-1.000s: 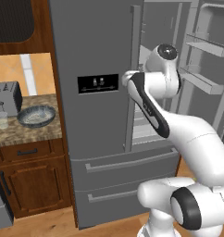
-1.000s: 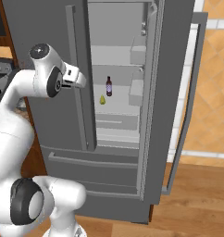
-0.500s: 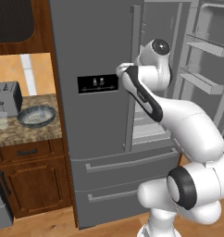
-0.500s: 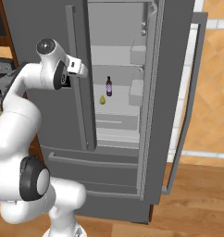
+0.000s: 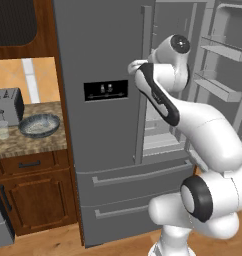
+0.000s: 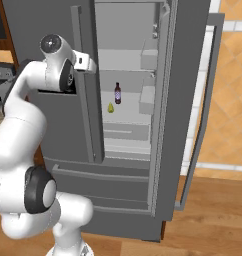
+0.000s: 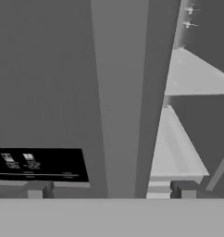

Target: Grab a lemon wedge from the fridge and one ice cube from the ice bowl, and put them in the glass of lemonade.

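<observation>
The fridge [image 5: 100,45] stands with its left door shut and its right door [image 6: 185,75] swung wide open. Inside, a small yellow-green pear [image 6: 111,107] lies on a middle shelf beside a dark bottle [image 6: 117,93]. My gripper [image 6: 89,63] is open and holds nothing, up high in front of the left door by its long vertical handle [image 7: 123,92]. In the hand view the gripper [image 7: 111,190] has that handle between its fingertips [image 7: 38,189]. The ice bowl [image 5: 39,125] and the glass of lemonade [image 5: 0,129] sit on the counter to the left.
A silver toaster [image 5: 4,105] stands behind the glass on the stone counter [image 5: 28,145]. The black dispenser panel [image 5: 106,90] is just left of the handle. Door bins [image 5: 220,50] of the open door jut out on the right. Two drawers [image 5: 128,175] lie below.
The hand has risen along the left door's handle and the forearm has swung more upright. The jaws stayed open. Nothing in the fridge or on the counter moved.
</observation>
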Motion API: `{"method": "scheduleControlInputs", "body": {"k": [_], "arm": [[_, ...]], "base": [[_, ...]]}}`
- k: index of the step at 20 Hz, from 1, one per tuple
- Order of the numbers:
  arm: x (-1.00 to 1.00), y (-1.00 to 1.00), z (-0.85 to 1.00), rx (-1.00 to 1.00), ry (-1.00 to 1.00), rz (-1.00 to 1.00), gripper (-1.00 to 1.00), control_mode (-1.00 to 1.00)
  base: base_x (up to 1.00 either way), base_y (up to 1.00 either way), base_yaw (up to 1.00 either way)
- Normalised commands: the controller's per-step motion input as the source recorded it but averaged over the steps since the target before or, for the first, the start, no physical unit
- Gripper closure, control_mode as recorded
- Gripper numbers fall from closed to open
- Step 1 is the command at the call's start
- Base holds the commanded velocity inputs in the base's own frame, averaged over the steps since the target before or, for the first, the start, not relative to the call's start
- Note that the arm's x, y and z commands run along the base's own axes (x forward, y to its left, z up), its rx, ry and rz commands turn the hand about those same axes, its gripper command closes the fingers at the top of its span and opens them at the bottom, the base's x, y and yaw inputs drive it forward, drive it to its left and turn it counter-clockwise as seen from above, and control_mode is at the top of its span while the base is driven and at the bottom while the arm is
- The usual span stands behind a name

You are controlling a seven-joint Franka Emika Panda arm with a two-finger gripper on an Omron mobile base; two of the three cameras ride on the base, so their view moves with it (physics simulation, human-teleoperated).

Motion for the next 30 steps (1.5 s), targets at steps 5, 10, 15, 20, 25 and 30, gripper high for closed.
{"method": "scheduleControlInputs", "body": {"k": [5,10,15,20,25,30], "arm": [[0.22,-0.02,0.0,-0.02,0.01,-0.02,-1.0,-1.0],[0.7,-0.03,-0.05,0.0,0.01,-0.06,-1.0,-1.0],[0.39,0.01,-0.06,0.0,0.0,-0.04,1.0,-1.0],[-0.12,0.17,0.06,0.0,-0.02,0.0,1.0,-1.0],[-0.4,0.76,0.35,0.0,-0.09,0.08,1.0,-1.0],[-0.74,0.95,0.54,0.0,-0.04,0.14,1.0,-1.0]], "base": [[0.0,0.0,0.0],[0.0,0.0,0.0],[0.0,0.0,0.0],[0.0,0.0,0.0],[0.0,0.0,0.0],[0.0,0.0,0.0]]}}
